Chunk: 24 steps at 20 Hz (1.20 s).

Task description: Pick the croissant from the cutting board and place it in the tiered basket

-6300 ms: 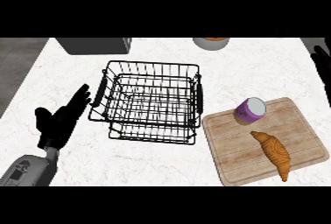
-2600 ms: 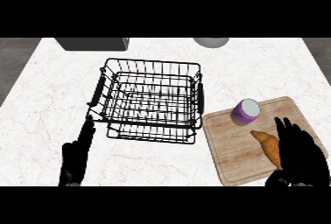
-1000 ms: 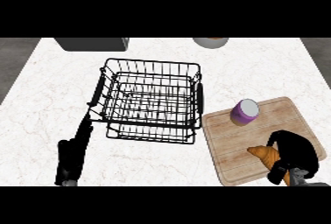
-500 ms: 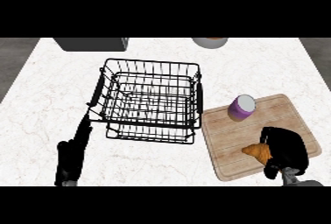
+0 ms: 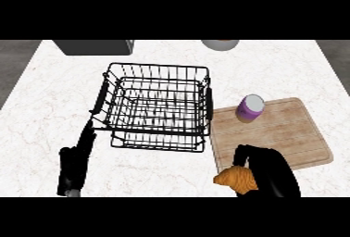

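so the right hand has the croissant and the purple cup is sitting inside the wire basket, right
Not quite. The right hand is curled round the croissant, but the purple cup is not inside the wire basket. The head view shows it standing on the cutting board, near the board's far left corner, beside the basket.

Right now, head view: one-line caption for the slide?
Right hand curled round the croissant at the cutting board's near corner, beside the wire tiered basket.
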Motion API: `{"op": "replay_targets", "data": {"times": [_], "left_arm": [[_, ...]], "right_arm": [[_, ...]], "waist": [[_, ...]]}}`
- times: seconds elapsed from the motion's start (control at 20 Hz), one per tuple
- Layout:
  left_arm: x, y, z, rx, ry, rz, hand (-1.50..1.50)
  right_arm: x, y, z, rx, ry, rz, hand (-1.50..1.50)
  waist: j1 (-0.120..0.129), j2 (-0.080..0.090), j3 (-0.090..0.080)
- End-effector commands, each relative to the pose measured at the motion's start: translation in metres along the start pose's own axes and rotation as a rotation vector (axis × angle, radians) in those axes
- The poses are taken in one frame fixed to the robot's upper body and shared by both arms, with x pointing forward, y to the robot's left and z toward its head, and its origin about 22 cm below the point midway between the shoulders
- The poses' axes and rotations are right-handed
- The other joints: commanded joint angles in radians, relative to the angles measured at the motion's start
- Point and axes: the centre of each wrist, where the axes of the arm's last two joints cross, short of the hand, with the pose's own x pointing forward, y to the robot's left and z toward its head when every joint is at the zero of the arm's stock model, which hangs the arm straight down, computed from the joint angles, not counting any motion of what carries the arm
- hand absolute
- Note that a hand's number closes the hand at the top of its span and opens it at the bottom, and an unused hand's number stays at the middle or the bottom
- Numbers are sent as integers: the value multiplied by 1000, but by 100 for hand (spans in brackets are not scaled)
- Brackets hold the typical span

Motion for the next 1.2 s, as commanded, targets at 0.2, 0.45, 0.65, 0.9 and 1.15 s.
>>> {"op": "replay_targets", "data": {"times": [0.2,0.45,0.65,0.9,1.15], "left_arm": [[-18,1,24,-6,16,26,0],[6,-2,7,-22,-4,-8,0],[-5,-24,9,-6,-15,-2,0],[7,-2,4,-2,6,2,0],[5,-7,4,-30,-7,9,0]], "right_arm": [[28,-88,73,-273,-128,-334,150],[39,-135,115,-410,-230,-219,150],[50,-155,98,-414,-236,-208,150],[86,-172,91,-442,-208,-225,150],[138,-195,57,-431,-174,-256,150]], "waist": [[4,-5,0],[5,-2,-1],[12,2,-1],[17,0,0],[26,2,0]]}}
